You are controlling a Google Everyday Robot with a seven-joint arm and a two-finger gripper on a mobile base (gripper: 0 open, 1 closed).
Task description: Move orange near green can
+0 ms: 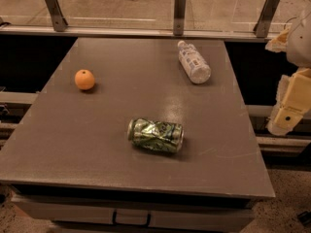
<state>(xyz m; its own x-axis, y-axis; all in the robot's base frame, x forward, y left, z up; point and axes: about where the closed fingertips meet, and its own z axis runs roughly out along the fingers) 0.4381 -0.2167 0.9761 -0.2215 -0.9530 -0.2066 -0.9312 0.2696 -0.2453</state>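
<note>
On the grey table (pixel 97 144), orange (pixel 84 79), green can (pixel 155 135) and bottle (pixel 194 62) apart; gripper (pixel 289 110) beyond its right edge, grip unclear.

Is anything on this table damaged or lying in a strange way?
The green can is crushed and dented, lying on its side near the front. The bottle also lies flat, back right. The orange looks fine. The hand hangs right of the table.

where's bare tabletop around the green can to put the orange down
Bare table lies left of the green can, toward the near-left corner, and in the wide strip between can, orange and bottle. The patch right of the can is free too, nearest the claw, which hangs beyond the table's right edge. Nowhere is crowded.
</note>
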